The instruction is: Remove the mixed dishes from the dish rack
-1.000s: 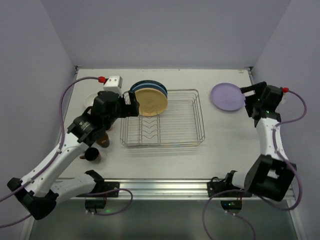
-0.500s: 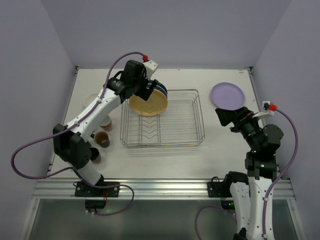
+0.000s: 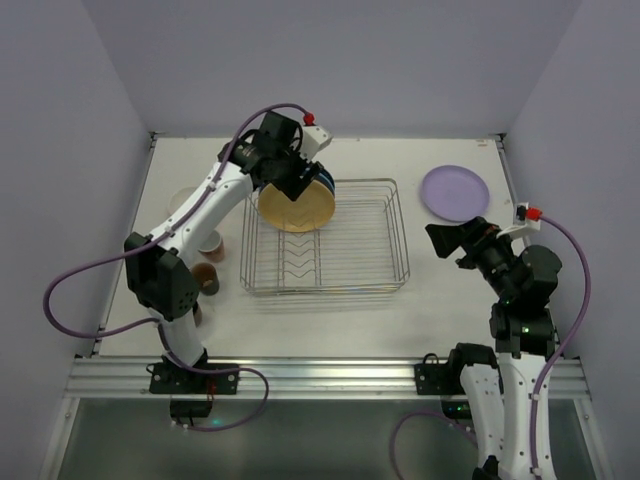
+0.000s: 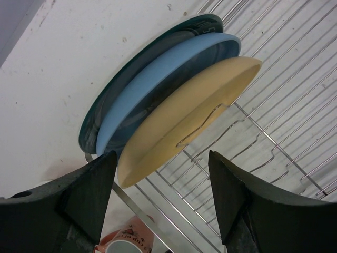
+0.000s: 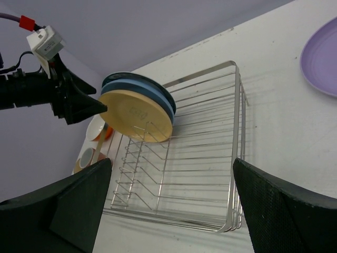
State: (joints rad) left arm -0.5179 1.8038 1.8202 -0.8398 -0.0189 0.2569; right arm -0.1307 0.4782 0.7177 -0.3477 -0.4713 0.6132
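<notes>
The dish rack (image 3: 404,250) is a silver wire basket in mid-table. Three plates stand on edge in its back left dividers: a yellow plate (image 4: 195,110) in front, a blue plate (image 4: 158,89) behind it and a dark teal plate (image 4: 131,68) last. My left gripper (image 3: 300,186) hovers over them, open. Its fingers (image 4: 84,195) straddle the yellow plate's rim, with gaps on both sides. My right gripper (image 3: 441,240) is open and empty to the right of the rack. The lavender plate (image 3: 456,192) lies flat on the table at the back right.
Left of the rack stand an orange bowl (image 3: 183,200), a pink cup (image 3: 210,243) and a brown cup (image 3: 205,278). The left arm's lower link partly hides a black cup (image 3: 190,310). Walls enclose the table on the left, back and right.
My left arm has moved lower at the standing plates, and its jaws have narrowed around the yellow plate. My right arm has drawn back from the lavender plate toward the near side.
</notes>
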